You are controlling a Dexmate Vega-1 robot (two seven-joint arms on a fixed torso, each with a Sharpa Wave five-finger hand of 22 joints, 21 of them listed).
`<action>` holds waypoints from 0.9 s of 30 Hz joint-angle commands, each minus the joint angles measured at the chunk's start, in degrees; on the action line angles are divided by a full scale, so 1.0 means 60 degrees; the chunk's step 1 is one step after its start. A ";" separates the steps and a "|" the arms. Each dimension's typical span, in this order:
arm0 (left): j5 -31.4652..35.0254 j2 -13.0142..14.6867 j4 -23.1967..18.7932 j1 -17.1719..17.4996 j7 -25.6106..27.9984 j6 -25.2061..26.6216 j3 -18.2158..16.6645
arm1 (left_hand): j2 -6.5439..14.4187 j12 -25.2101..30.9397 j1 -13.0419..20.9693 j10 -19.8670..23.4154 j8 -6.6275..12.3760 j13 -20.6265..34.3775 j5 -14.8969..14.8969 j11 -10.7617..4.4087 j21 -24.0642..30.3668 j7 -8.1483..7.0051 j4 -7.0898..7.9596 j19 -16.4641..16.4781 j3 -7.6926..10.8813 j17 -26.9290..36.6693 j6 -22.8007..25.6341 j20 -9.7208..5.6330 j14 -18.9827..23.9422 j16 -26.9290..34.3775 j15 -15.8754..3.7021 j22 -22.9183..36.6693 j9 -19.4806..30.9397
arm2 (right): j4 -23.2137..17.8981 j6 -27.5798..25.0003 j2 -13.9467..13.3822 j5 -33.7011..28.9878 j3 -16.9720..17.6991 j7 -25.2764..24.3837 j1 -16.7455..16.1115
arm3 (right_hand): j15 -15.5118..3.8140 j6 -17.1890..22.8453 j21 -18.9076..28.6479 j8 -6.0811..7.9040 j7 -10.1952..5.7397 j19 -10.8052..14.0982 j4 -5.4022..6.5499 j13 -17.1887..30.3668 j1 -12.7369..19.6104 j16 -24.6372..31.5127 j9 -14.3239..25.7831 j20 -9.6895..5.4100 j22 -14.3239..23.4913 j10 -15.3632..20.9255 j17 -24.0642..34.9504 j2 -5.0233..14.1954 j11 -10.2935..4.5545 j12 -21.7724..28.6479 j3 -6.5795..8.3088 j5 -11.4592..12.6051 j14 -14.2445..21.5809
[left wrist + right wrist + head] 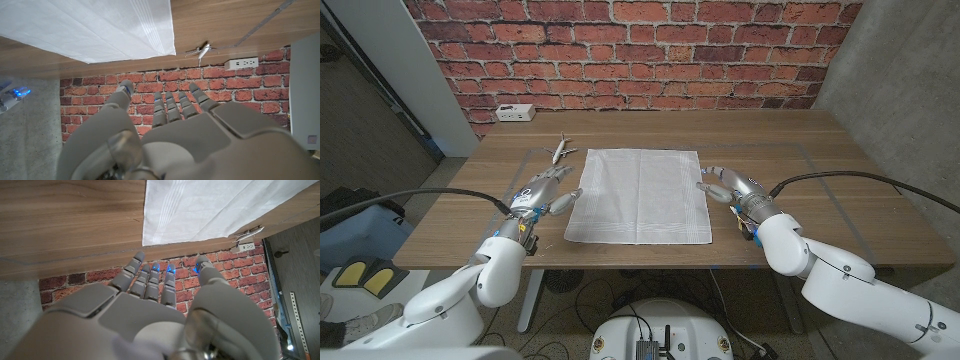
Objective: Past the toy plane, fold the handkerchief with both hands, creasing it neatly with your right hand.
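- Brick wall (620, 50) behind a wooden table (770, 150).
- Handkerchief (640, 195) spread flat; plane (561, 150) at its far left corner.
- Left hand (548, 190), right hand (728, 186) flank it, released, fingers apart; palms hidden.

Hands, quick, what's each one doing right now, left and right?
Left hand: open, holding nothing, beside the handkerchief.
Right hand: open, holding nothing, at the handkerchief's other edge.

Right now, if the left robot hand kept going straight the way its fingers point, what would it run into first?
Probably the toy plane. The left robot hand points up the table beside the handkerchief, and the plane lies just ahead of its fingertips. Whether it would hit squarely or pass alongside is unclear.
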 commanded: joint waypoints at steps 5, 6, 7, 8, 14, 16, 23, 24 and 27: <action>0.1421 0.0146 -0.0488 0.0200 -0.0251 0.1283 0.0551 | -0.0194 0.0064 0.0445 0.0412 0.0061 0.0040 0.0040 -0.0104 -0.0054 -0.0114 -0.0067 0.0268 -0.0039 -0.0008 0.0355 -0.0283 0.0422 0.0053 -0.0303 0.0004 0.0056 | -0.0669 -0.1354 -0.0029 -0.1632 -0.0829 -0.0115 -0.0228 | -0.0127 0.0463 0.0041 0.0056 -0.0089 0.0405 -0.0128 0.0018 0.0880 0.0049 0.0039 0.0371 0.0014 0.0500 -0.0015 -0.0342 -0.0160 0.0027 0.0028 0.0081 0.0470; 0.1514 0.0176 -0.0497 0.0196 -0.0263 0.1351 0.0595 | -0.0215 0.0058 0.0486 0.0422 0.0061 0.0040 0.0038 -0.0126 -0.0065 -0.0153 -0.0070 0.0272 -0.0043 -0.0009 0.0378 -0.0271 0.0431 0.0043 -0.0353 0.0005 0.0057 | -0.0706 -0.1469 -0.0017 -0.1750 -0.0899 -0.0106 -0.0228 | -0.0130 0.0486 0.0039 0.0052 -0.0087 0.0435 -0.0135 0.0018 0.0989 0.0051 0.0040 0.0478 0.0016 0.0525 -0.0015 -0.0372 -0.0172 0.0018 0.0041 0.0079 0.0521; 0.1591 0.0186 -0.0506 0.0187 -0.0271 0.1416 0.0637 | -0.0258 0.0041 0.0561 0.0428 0.0062 0.0041 0.0033 -0.0146 -0.0079 -0.0224 -0.0074 0.0291 -0.0052 -0.0011 0.0422 -0.0190 0.0388 0.0003 -0.0419 0.0006 0.0059 | -0.0738 -0.1565 -0.0007 -0.1874 -0.0965 -0.0116 -0.0236 | -0.0140 0.0488 0.0032 0.0043 -0.0100 0.0446 -0.0139 0.0018 0.1082 0.0051 0.0042 0.0545 0.0017 0.0530 -0.0014 -0.0398 -0.0186 0.0005 0.0052 0.0076 0.0556; 0.1661 0.0206 -0.0518 0.0181 -0.0288 0.1474 0.0673 | -0.0274 0.0035 0.0589 0.0431 0.0061 0.0041 0.0032 -0.0165 -0.0089 -0.0240 -0.0076 0.0288 -0.0056 -0.0011 0.0435 -0.0160 0.0397 -0.0001 -0.0434 0.0007 0.0059 | -0.0765 -0.1631 0.0000 -0.1984 -0.1017 -0.0136 -0.0255 | -0.0139 0.0517 0.0024 0.0045 -0.0112 0.0455 -0.0143 0.0018 0.1177 0.0049 0.0043 0.0613 0.0019 0.0536 -0.0013 -0.0421 -0.0186 -0.0007 0.0064 0.0073 0.0586; 0.2105 0.0288 -0.0607 -0.0004 -0.0487 0.1979 0.1007 | -0.0415 0.0012 0.0892 0.0542 0.0050 0.0044 0.0009 -0.0252 -0.0145 -0.0362 -0.0084 0.0347 -0.0083 -0.0019 0.0539 0.0092 0.0407 -0.0055 -0.0579 0.0015 0.0067 | -0.0847 -0.2088 0.0087 -0.2875 -0.1502 -0.0217 -0.0248 | -0.0361 0.0931 0.0034 0.0110 -0.0220 0.0708 -0.0135 0.0032 0.1988 0.0145 0.0054 0.0856 0.0042 0.0918 0.0019 -0.0726 -0.0325 0.0013 0.0078 -0.0033 0.1105; 0.2306 0.0368 -0.0646 -0.0133 -0.0643 0.2203 0.1199 | -0.0583 0.0061 0.1365 0.0912 0.0078 0.0058 -0.0025 -0.0290 -0.0001 -0.0339 -0.0063 0.0908 -0.0138 -0.0016 0.0814 -0.0158 0.0727 -0.0016 -0.0645 0.0075 0.0083 | -0.0872 -0.2221 0.0120 -0.3112 -0.1616 -0.0167 -0.0239 | -0.0442 0.1148 0.0051 0.0146 -0.0210 0.0834 -0.0114 0.0042 0.2274 0.0226 0.0059 0.0808 0.0051 0.1151 0.0045 -0.0829 -0.0240 0.0056 0.0055 -0.0080 0.1386; 0.2507 0.0570 -0.0759 -0.0351 -0.1063 0.2594 0.1503 | -0.0757 0.0138 0.1850 0.1361 0.0142 0.0077 -0.0042 -0.0339 0.0136 -0.0310 -0.0052 0.1331 -0.0242 -0.0006 0.1243 -0.0332 0.1177 0.0036 -0.0743 0.0137 0.0100 | -0.1051 -0.2624 0.0196 -0.3734 -0.1933 0.0204 -0.0236 | -0.0438 0.1561 0.0137 0.0174 -0.0224 0.1264 -0.0062 0.0079 0.2928 0.0287 0.0077 0.0066 0.0062 0.1430 0.0105 -0.1052 -0.0137 0.0050 -0.0056 -0.0186 0.1701; 0.2530 0.0613 -0.0762 -0.0370 -0.1091 0.2617 0.1530 | -0.0771 0.0135 0.1890 0.1372 0.0153 0.0078 -0.0041 -0.0343 0.0141 -0.0316 -0.0053 0.1349 -0.0250 -0.0006 0.1292 -0.0337 0.1206 0.0037 -0.0736 0.0140 0.0101 | -0.1083 -0.2702 0.0186 -0.3844 -0.2014 0.0317 -0.0202 | -0.0468 0.1607 0.0137 0.0179 -0.0247 0.1286 -0.0057 0.0084 0.2995 0.0308 0.0079 0.0025 0.0062 0.1476 0.0113 -0.1059 -0.0181 0.0059 -0.0065 -0.0188 0.1764; 0.2782 0.0645 -0.0785 -0.0555 -0.1222 0.2950 0.1799 | -0.0885 0.0201 0.2209 0.1681 0.0260 0.0113 -0.0037 -0.0316 0.0123 -0.0209 -0.0025 0.1334 -0.0347 0.0006 0.1747 -0.0319 0.1395 0.0035 -0.0683 0.0166 0.0130 | -0.1108 -0.2944 0.0302 -0.4119 -0.2191 0.0510 -0.0133 | -0.0589 0.1816 0.0154 0.0212 -0.0265 0.1399 -0.0028 0.0106 0.3200 0.0400 0.0085 -0.0056 0.0068 0.1726 0.0153 -0.1074 -0.0155 0.0123 -0.0115 -0.0199 0.2002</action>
